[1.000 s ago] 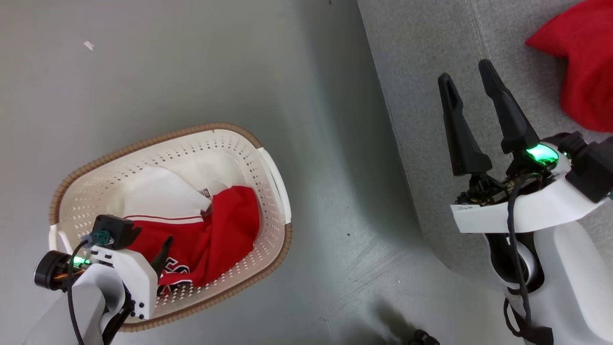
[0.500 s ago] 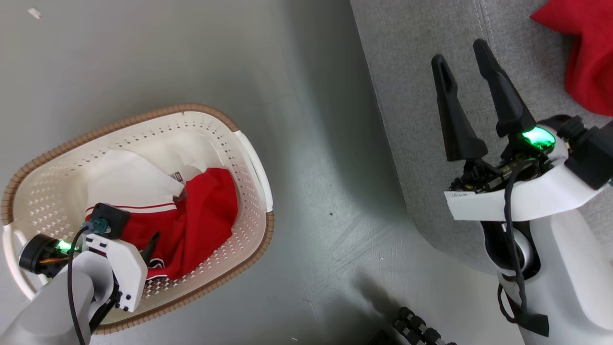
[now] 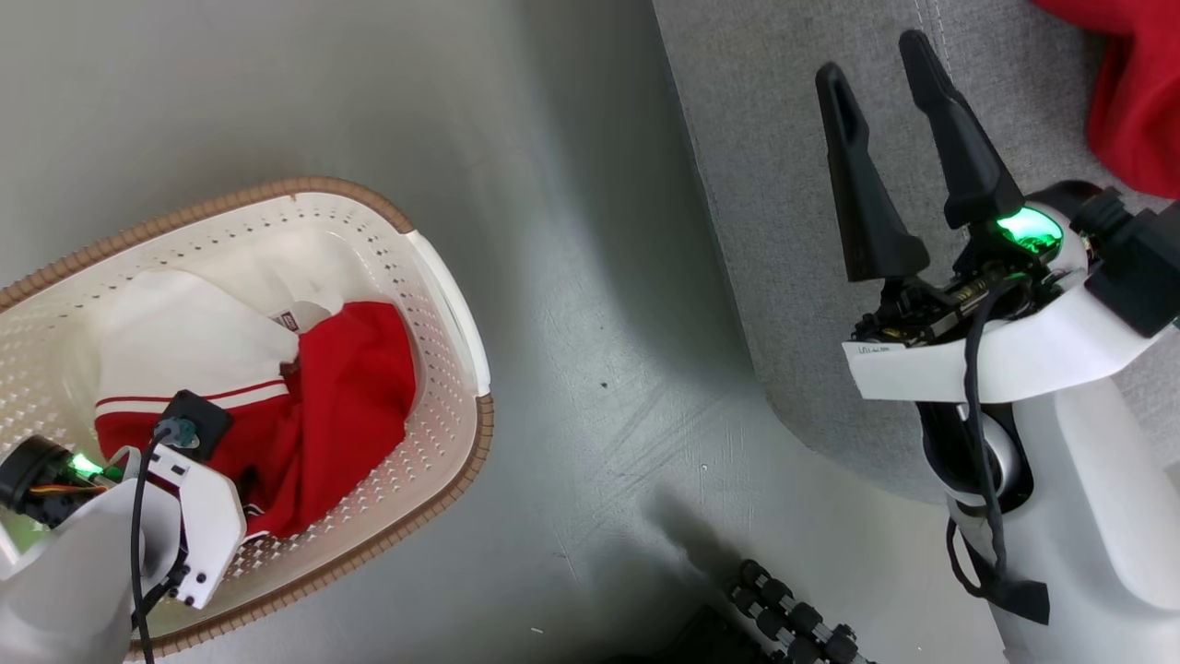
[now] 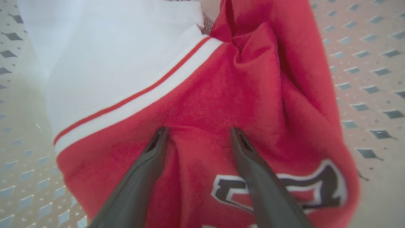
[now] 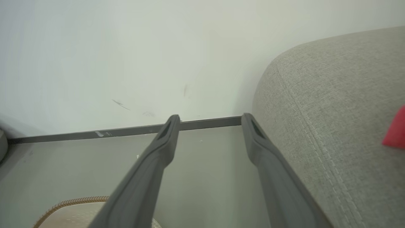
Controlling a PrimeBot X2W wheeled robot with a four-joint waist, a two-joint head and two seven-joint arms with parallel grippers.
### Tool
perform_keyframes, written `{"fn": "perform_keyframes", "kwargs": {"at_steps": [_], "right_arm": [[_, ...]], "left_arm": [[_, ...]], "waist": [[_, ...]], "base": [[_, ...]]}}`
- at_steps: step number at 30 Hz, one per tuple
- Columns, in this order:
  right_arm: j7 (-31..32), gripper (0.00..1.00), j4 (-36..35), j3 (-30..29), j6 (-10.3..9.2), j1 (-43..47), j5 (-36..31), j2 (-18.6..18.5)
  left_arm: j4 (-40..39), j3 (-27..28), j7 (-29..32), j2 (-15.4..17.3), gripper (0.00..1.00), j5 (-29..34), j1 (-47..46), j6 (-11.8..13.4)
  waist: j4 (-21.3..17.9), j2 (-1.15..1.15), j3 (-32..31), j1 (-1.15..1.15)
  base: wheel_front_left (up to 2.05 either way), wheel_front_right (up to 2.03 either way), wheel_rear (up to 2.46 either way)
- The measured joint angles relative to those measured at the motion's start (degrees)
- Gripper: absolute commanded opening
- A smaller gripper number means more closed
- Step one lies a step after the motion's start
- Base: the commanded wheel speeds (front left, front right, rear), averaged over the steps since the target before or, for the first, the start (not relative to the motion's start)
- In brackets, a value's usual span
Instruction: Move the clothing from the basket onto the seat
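Approx. halfway, by the look of it: one garment is lying on the seat, the other is waiting in the basket.

Seat (image 3: 784, 184): big, grey, coarse woven fabric, rounded corner, stitched seam running along the top. The plain red garment (image 3: 1138, 101) is resting on it at far right, soft & crumpled, partly cut off by the frame edge.

Basket (image 3: 221, 195): sitting on the floor, well apart from the seat. It's oval cream plastic w/ rows of small holes and a brown woven-look rim. The jersey (image 3: 341, 397) is lying bunched inside: red cloth, white panel w/ thin red stripe, dark white-edged lettering.

Left gripper (image 4: 197, 131): reaching into the basket, fingers parted, tips pressing on the jersey's red cloth w/ a fold between them. It isn't clamping anything yet, I'd say. Right gripper (image 3: 868, 53): hanging over the seat's edge, fingers spread, carrying nothing.

Left to do: pinch jersey, lift, carry to seat.
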Motion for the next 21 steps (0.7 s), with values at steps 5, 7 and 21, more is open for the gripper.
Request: {"fn": "perform_keyframes", "kwargs": {"at_steps": [5, 7, 21], "right_arm": [[-0.01, 1.00, 0.00, 0.43, 0.01, -0.41, 0.29, 0.12], [0.00, 1.00, 0.01, 0.49, 0.01, -0.45, 0.29, 0.13], [0.00, 1.00, 0.08, 0.23, 0.00, -2.55, 2.89, 0.24]], "left_arm": [[0.85, -2.68, 1.21, 0.44, 1.00, 1.31, -1.20, 0.00], [1.24, -3.56, 2.09, 0.54, 1.00, 1.77, -1.64, 0.00], [1.74, -5.22, 1.58, 1.03, 0.00, -0.34, -3.51, 0.00]], "waist": [[-0.92, 0.00, 1.06, 0.00], [-1.25, 0.00, 1.43, 0.00], [-2.32, 0.00, 2.42, 0.00]], "base": [[0.00, 0.00, 0.00], [0.00, 0.00, 0.00], [0.00, 0.00, 0.00]]}}
